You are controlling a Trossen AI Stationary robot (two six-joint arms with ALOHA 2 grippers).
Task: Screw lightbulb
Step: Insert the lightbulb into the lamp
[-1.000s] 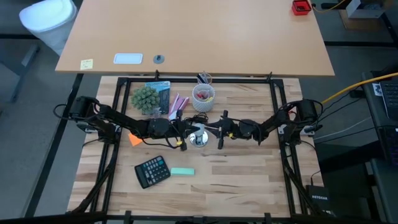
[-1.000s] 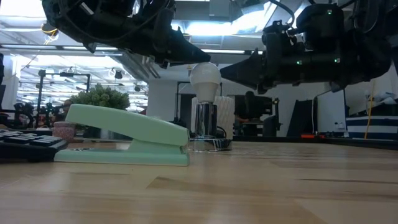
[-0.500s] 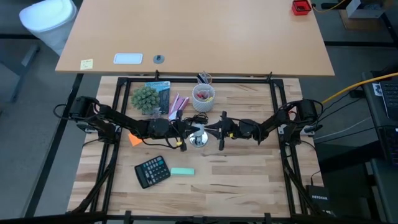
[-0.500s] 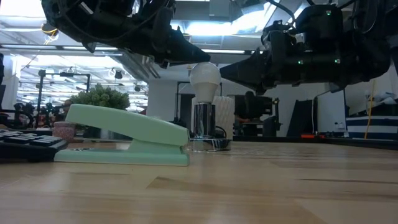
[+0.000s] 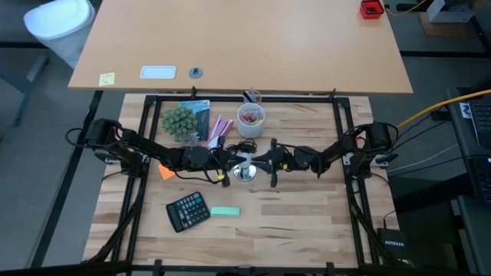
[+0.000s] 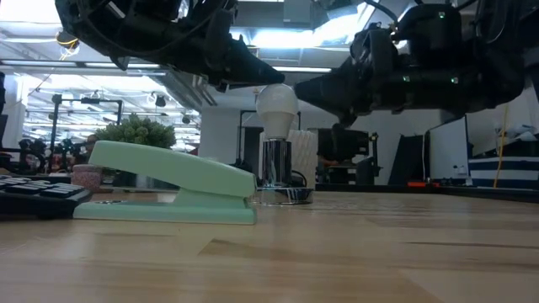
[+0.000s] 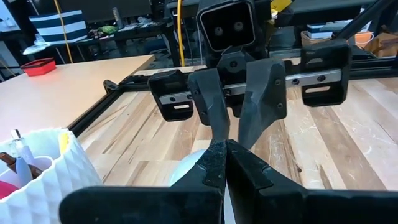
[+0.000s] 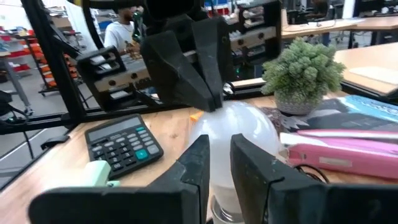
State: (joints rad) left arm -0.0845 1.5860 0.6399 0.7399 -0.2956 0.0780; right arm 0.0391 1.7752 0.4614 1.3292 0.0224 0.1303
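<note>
The lightbulb, pale and rounded, stands upright in a chrome socket on a shiny round base at mid-table, and also shows from above. My left gripper comes in level from the table's left, shut, with its tips at the bulb's crown. My right gripper comes in level from the right, its fingers a narrow gap apart at the bulb's upper right flank. The bulb shows just beyond them. My left gripper lays its shut fingertips on the bulb's crown, coming level from the table's left. The bulb stays upright in its socket. My right gripper has its fingertips at the bulb's upper right flank; I cannot tell whether they touch it.
A mint stapler and a black calculator lie toward the near left. A small green plant, a pink stapler-like tool and a white cup of pens stand behind the bulb. Bare wood lies toward the near right.
My right gripper has rolled and tipped a little at the wrist, and its fingertips have edged up along the bulb's upper right flank. The bulb, its base and my left gripper have stayed where they were.
</note>
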